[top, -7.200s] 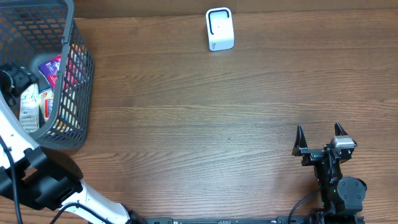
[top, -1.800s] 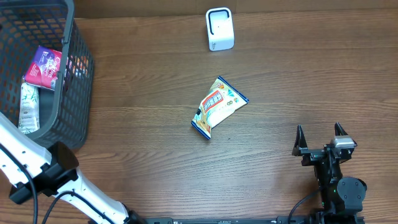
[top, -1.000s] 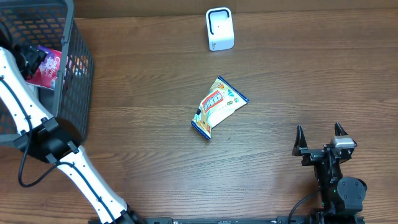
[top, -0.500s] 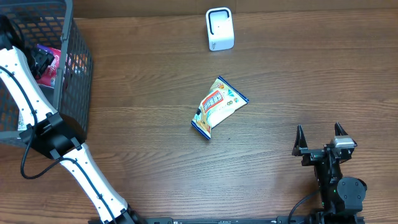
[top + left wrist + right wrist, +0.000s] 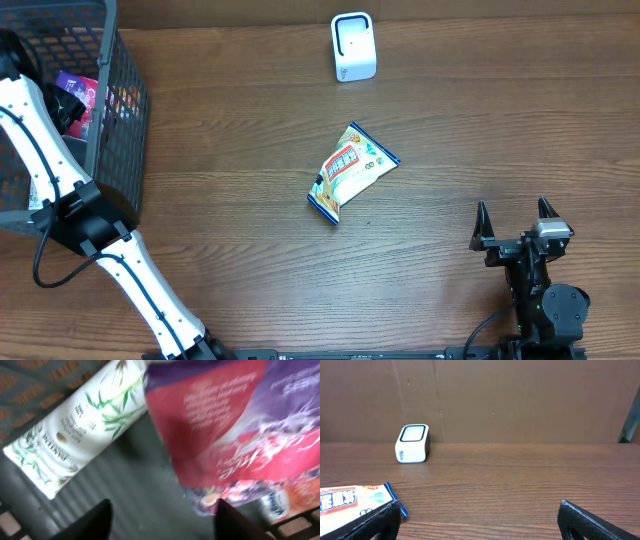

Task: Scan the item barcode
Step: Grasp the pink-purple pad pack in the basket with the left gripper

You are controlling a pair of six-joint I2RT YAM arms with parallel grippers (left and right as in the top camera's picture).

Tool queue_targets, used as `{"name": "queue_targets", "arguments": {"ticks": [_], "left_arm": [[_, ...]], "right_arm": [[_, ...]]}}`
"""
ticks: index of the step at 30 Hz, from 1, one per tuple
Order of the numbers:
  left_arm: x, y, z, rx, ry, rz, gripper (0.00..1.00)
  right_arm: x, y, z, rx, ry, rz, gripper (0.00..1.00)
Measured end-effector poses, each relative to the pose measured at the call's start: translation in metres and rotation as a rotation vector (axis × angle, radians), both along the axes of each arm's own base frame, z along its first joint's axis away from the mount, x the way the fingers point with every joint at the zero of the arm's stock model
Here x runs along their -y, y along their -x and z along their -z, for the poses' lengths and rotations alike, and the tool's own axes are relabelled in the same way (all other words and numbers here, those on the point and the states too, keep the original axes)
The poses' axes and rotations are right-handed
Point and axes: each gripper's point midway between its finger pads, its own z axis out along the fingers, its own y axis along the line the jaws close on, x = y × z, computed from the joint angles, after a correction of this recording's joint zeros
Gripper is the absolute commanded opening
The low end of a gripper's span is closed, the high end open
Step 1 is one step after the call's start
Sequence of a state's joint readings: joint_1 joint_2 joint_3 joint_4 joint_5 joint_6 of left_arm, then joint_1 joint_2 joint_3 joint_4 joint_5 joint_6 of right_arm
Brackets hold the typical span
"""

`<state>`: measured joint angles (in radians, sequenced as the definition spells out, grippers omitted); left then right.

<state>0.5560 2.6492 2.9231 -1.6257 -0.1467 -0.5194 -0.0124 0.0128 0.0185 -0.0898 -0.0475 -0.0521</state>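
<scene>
Since the purple-and-red pouch [image 5: 225, 425] lying just ahead of my left claw [image 5: 163, 510] in the basket [image 5: 130, 480] looks light, soft and slippery, I aim to pinch its near edge, jaws half-parted and empty.

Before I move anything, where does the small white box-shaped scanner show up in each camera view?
Overhead: the small white box-shaped scanner sits at top centre.
Left wrist: not in it; this camera looks down into the dark mesh basket.
Right wrist: left of centre, standing upright.
Shared landmark: the blue-edged white snack packet, in the middle overhead and at bottom left in the right wrist view.
</scene>
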Motion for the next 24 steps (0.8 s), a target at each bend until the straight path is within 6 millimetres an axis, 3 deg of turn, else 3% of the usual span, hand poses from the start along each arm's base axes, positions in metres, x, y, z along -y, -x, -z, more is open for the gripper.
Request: {"name": "queue_targets", "arguments": {"ticks": [2, 6, 12, 18, 24], "left_arm": [[0.003, 0.005, 0.000, -0.019, 0.011, 0.004, 0.40], [0.008, 0.013, -0.013, -0.031, 0.014, 0.028, 0.04], [0.017, 0.012, -0.058, 0.050, -0.012, 0.137, 0.04], [0.030, 0.019, -0.119, 0.157, -0.070, 0.219, 0.04], [0.052, 0.051, -0.174, 0.213, -0.109, 0.241, 0.04]], "right_arm": [[0.000, 0.000, 0.000, 0.001, 0.000, 0.000, 1.00], [0.000, 0.000, 0.000, 0.001, 0.000, 0.000, 1.00], [0.000, 0.000, 0.000, 0.000, 0.000, 0.000, 1.00], [0.000, 0.000, 0.000, 0.000, 0.000, 0.000, 1.00], [0.000, 0.000, 0.000, 0.000, 0.000, 0.000, 1.00]]}}
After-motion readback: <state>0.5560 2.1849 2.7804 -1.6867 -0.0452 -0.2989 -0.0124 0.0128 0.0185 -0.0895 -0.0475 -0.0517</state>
